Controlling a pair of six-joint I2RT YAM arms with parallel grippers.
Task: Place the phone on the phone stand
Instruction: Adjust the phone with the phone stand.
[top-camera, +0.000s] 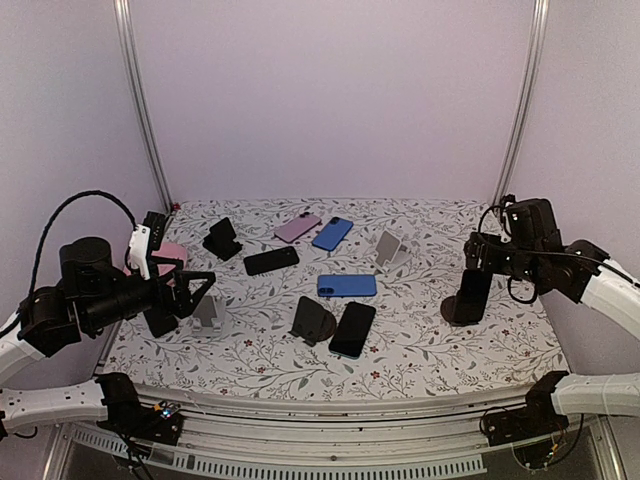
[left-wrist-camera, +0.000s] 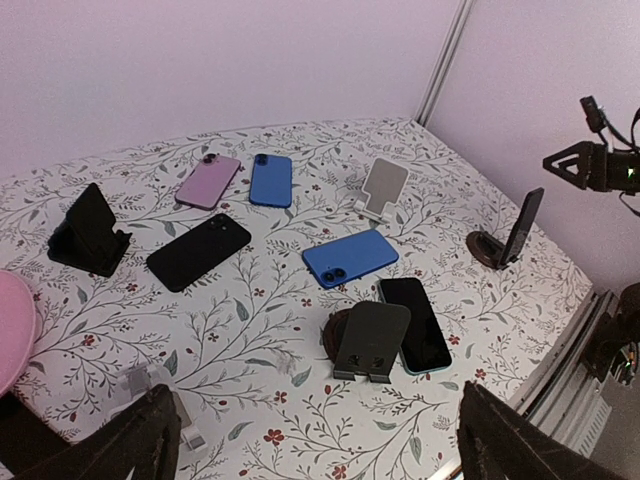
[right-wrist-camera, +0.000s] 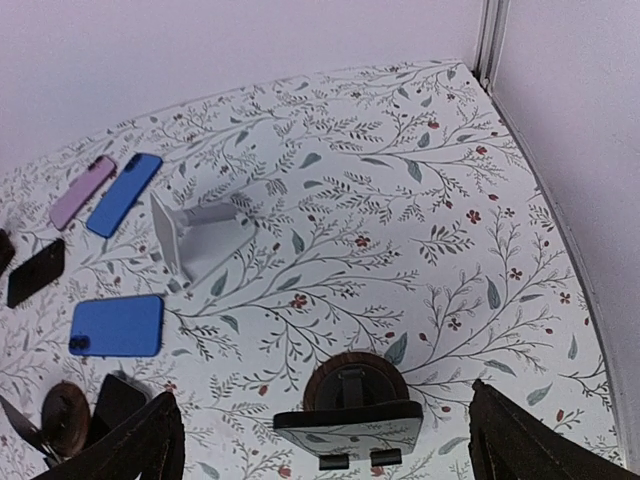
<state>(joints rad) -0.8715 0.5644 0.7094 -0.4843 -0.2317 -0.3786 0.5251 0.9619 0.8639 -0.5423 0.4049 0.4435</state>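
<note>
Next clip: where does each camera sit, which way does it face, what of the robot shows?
Top external: above and behind the bases, facing the far wall over the table; left arm and right arm show.
Left wrist: low over the left edge, facing the far-right corner; its open jaws fill the bottom corners, right arm upper right.
Right wrist: over the right side, tilted down toward the far wall; its open jaws in the bottom corners.
Shared: all show the white stand and the phone by the round stand.
</note>
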